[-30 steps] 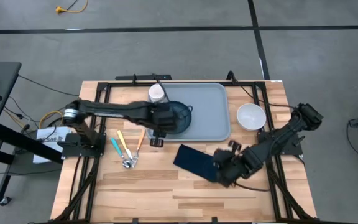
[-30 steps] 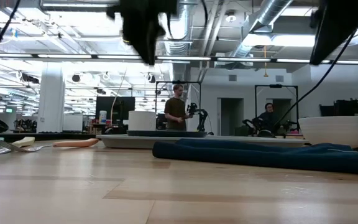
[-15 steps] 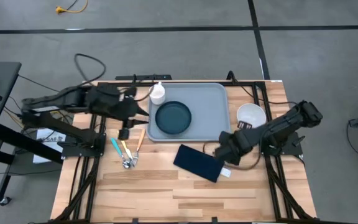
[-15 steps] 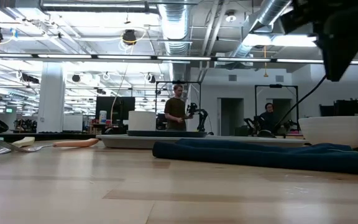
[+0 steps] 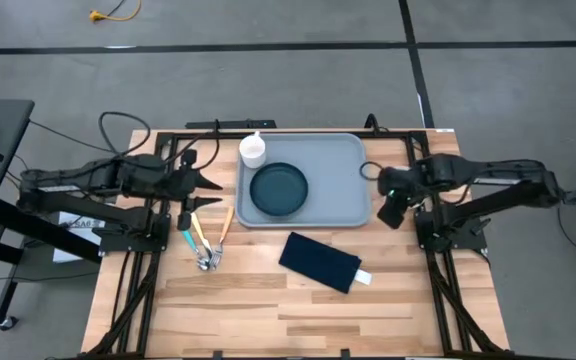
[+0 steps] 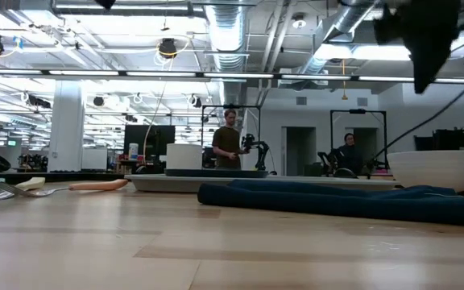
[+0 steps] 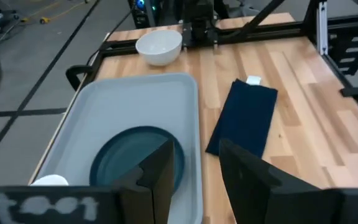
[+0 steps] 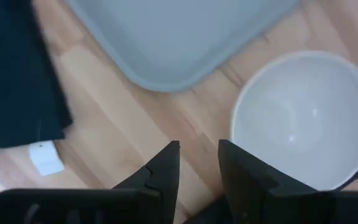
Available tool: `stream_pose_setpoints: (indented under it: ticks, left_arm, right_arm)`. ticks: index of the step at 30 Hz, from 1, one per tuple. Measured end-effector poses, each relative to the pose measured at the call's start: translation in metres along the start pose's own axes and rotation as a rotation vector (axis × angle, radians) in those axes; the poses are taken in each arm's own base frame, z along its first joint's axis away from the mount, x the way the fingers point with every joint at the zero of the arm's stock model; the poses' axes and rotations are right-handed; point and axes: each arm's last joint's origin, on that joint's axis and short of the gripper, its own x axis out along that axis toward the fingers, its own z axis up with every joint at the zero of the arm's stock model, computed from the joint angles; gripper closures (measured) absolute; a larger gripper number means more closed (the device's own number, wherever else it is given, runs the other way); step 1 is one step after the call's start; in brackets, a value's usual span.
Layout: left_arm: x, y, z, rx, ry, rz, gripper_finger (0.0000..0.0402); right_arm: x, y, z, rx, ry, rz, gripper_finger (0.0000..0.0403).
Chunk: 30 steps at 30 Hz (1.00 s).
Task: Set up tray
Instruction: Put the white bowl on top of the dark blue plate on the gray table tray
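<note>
Listing the table as it lies, seen from above.

Tray (image 5: 333,180): large, pale blue-grey, raised rim; sits at the far middle of the wooden table (image 5: 268,300). It serves as the base onto which the rest is gathered.

Plate (image 5: 279,189): round, dark teal; lies flat inside the tray, toward its left side. Judged already placed.

Cup (image 5: 253,150): white; stands at the tray's far left corner; whether fully inside the rim cannot be told.

Bowl (image 8: 303,124): white, empty; rests on bare wood just beside the tray's right edge, not yet on it. In the overhead view the right arm covers it.

Napkin (image 5: 320,262): dark navy, folded, a small white tag at one end; lies on the wood near the tray's front edge, apart from it.

Cutlery (image 5: 204,240): a loose cluster with teal, yellow and orange handles, on the wood left of the tray; untouched.

Left gripper (image 5: 204,183): hovers left of the tray, pointing toward it; fingers a narrow gap apart, nothing between them, touching nothing.

Right gripper (image 8: 196,163): hangs above the wood between the tray's corner and the bowl; fingers a narrow gap apart, empty. Judged best placed for the bowl as the next item.
</note>
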Motion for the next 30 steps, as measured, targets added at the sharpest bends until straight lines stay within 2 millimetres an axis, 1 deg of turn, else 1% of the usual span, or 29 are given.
stream_pose_setpoints:
  ticks: [2,4,7,13,19,23,30]
  left_arm:
    - [0.004,-0.001,-0.008,0.004,-0.004,0.001,0.0284]
    - [0.005,-0.002,-0.013,0.001,-0.004,0.001,0.0284]
    - [0.009,-0.003,-0.019,-0.033,-0.016,-0.013,0.0283]
    - [0.016,-0.008,-0.032,-0.078,0.01,-0.083,0.0283]
    - [0.02,-0.01,-0.035,-0.094,0.028,-0.106,0.0283]
    - [0.02,-0.01,-0.035,-0.096,0.021,-0.114,0.0283]
    - [0.02,-0.01,-0.032,-0.092,-0.002,-0.112,0.0283]
  right_arm:
    - [0.009,-0.009,-0.007,0.025,0.007,0.006,0.0301]
    - [0.016,-0.015,-0.01,0.027,0.007,0.013,0.0301]
    - [0.021,-0.019,-0.009,0.033,0.011,0.022,0.0301]
    - [0.031,-0.018,0.002,0.059,0.046,-0.001,0.0301]
    - [0.049,-0.01,0.017,0.025,0.091,-0.045,0.0295]
    - [0.059,-0.012,0.022,0.019,0.154,-0.095,0.0269]
    - [0.07,-0.021,0.031,0.031,0.216,-0.112,0.02]
